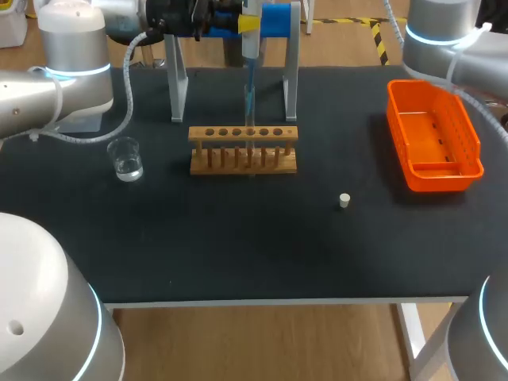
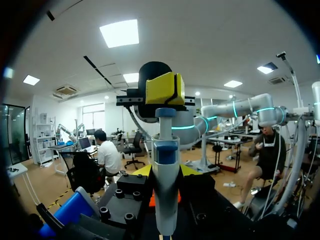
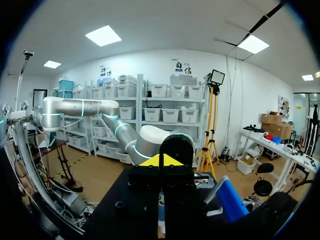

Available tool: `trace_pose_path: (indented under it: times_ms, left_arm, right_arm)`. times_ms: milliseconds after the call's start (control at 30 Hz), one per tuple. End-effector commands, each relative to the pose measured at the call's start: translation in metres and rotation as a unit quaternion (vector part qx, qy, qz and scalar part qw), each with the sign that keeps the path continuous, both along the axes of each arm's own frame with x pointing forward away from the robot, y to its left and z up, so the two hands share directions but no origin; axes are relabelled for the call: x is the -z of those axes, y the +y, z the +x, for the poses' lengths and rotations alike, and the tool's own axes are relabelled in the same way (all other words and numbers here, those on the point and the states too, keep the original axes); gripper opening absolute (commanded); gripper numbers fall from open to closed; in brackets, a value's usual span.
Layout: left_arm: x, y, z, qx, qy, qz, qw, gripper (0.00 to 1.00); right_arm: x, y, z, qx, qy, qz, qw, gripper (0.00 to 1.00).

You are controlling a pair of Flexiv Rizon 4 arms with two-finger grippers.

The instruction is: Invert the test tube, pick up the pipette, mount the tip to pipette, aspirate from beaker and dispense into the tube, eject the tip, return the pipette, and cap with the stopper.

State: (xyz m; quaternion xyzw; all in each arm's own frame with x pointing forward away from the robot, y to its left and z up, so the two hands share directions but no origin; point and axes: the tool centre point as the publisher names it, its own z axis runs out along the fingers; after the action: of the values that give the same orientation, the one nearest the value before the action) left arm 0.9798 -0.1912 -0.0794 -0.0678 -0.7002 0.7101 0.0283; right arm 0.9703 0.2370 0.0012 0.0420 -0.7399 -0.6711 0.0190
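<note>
My left gripper (image 2: 165, 172) is shut on the body of the white and blue pipette (image 2: 165, 165), holding it upright. Seen from the head camera, the pipette (image 1: 248, 48) is high at the back of the table, and its blue tip (image 1: 249, 99) points down at the wooden test tube rack (image 1: 243, 149). A clear tube in the rack under the tip is hard to make out. My right gripper (image 2: 165, 87) is shut, its yellow tips resting on top of the pipette's plunger (image 2: 165, 114). The beaker (image 1: 125, 159) of water stands left of the rack. The white stopper (image 1: 344, 200) lies to the rack's front right.
A grey pipette stand (image 1: 290, 79) with a blue holder (image 1: 276, 19) rises behind the rack. An orange bin (image 1: 432, 135) sits at the right side of the black table (image 1: 238, 246).
</note>
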Motion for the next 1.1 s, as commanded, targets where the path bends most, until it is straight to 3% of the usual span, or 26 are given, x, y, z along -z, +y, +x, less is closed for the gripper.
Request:
trace_pose_path:
  times_ms: [33,267,300,333,433,533,567,600,633,733,867,1100]
  left_arm:
    - [-0.001,0.000,0.000,0.000,0.000,0.001,1.000,0.00]
    - [-0.001,0.000,0.000,0.000,0.000,0.001,1.000,0.00]
    - [-0.001,0.000,0.000,0.000,0.000,0.001,1.000,0.00]
    - [-0.001,0.000,0.000,0.000,0.000,0.001,1.000,0.00]
    - [-0.001,0.000,0.000,0.000,0.000,0.001,1.000,0.00]
    - [-0.001,0.000,0.000,0.000,0.000,0.001,1.000,0.00]
    - [-0.001,0.000,0.000,0.000,0.000,0.001,1.000,0.00]
    - [-0.001,0.000,0.000,0.000,0.000,0.001,1.000,0.00]
    - [-0.001,0.000,0.000,0.000,0.000,0.001,1.000,0.00]
    - [-0.001,0.000,0.000,0.000,0.000,0.001,1.000,0.00]
    - [-0.001,0.000,0.000,0.000,0.000,0.001,1.000,0.00]
    - [-0.001,0.000,0.000,0.000,0.000,0.001,1.000,0.00]
  right_arm:
    - [-0.009,-0.012,-0.007,0.008,-0.009,0.005,1.000,0.00]
    - [-0.016,-0.040,-0.013,0.027,-0.028,0.014,0.999,0.00]
    - [-0.016,-0.046,-0.015,0.032,-0.032,0.014,0.999,0.16]
    - [-0.015,-0.051,-0.016,0.035,-0.034,0.014,0.999,0.26]
    - [-0.012,-0.070,-0.021,0.047,-0.037,0.018,0.998,0.29]
    - [-0.007,-0.084,-0.026,0.060,-0.038,0.015,0.997,0.43]
    - [-0.004,-0.092,-0.029,0.066,-0.039,0.013,0.997,0.71]
    - [-0.002,-0.095,-0.030,0.068,-0.040,0.012,0.997,0.89]
    - [0.001,-0.101,-0.033,0.071,-0.042,0.011,0.997,1.00]
    - [0.011,-0.113,-0.042,0.074,-0.053,0.003,0.996,1.00]
    - [0.028,-0.122,-0.053,0.048,-0.099,-0.032,0.993,1.00]
    - [0.059,-0.129,-0.058,0.022,-0.103,-0.060,0.993,1.00]
